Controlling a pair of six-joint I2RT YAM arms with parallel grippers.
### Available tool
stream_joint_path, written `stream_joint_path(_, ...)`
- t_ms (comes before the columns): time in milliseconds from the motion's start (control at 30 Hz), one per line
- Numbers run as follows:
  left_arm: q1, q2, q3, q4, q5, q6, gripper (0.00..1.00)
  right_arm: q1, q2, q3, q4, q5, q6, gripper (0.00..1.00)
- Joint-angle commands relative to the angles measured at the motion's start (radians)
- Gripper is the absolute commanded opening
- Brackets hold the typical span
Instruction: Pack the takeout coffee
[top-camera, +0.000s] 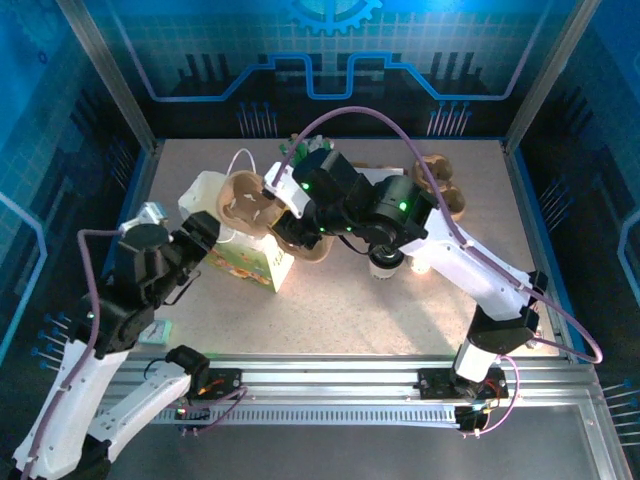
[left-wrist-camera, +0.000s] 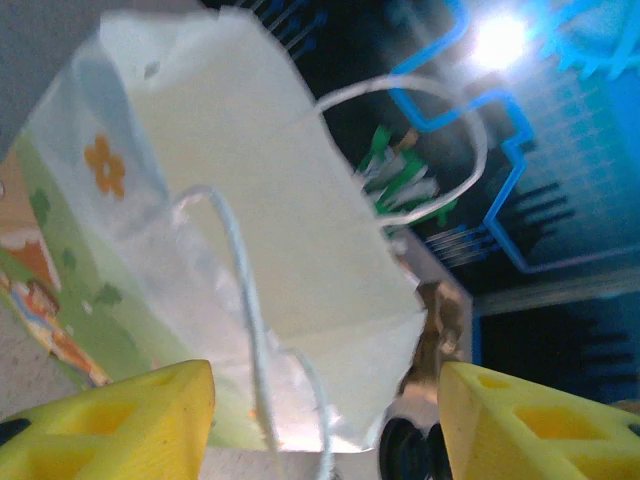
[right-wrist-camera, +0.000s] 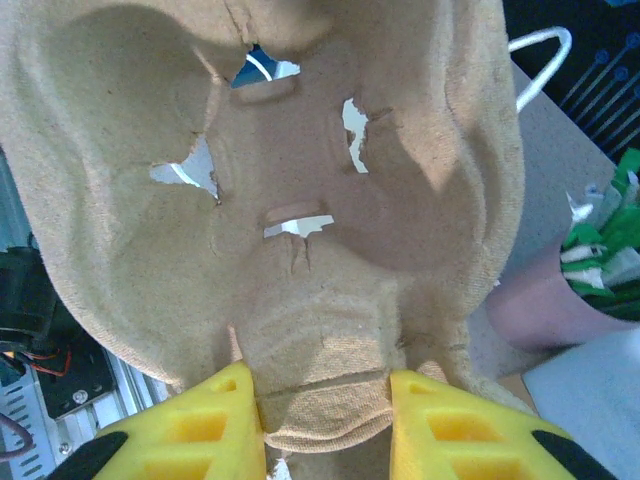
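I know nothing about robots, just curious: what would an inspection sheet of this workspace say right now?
Surface: speckled table, no spills seen.
Job's things: white coffee cup with a black lid, partly hidden under the right arm; printed paper bag, not gripped.
Clutter: pulp cup carrier; second carrier at the far right; pink cup of green sticks at the back.
Grippers: left hand open, its fingers clear of the bag; right hand shut on the cup carrier's tab.
Cables: purple cables arch over the arms, no snag seen.
Surroundings: blue walls, metal frame.
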Motion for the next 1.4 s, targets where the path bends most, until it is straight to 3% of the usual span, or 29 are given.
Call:
stream_joint_path(0, -0.005, -0.010, 0.077, -0.052, -0.153, 0.152, 0.65, 0.013, 0.048, 0.069, -0.009, -0.030, -0.055, 0.30)
stream_joint_path(267, -0.005, -0.047, 0.074, -0.014, -0.366, 0.395, 0.71, 0.002, 0.210, 0.222, -0.009, -0.047, -0.095, 0.30)
stream_joint_path(533, -0.005, -0.096, 0.004, 0.081, -0.462, 0.540, 0.71, -0.013, 0.416, 0.522, -0.072, -0.018, -0.140, 0.29)
stream_joint_path(933, -0.005, -0.123, -0.102, 0.147, -0.491, 0.576, 0.74, -0.026, 0.447, 0.480, 0.116, 0.003, -0.203, 0.28)
stream_joint_path(1367, -0.004, -0.182, -0.195, 0.207, -0.512, 0.617, 0.74, -0.072, 0.536, 0.479, 0.179, -0.056, -0.218, 0.26)
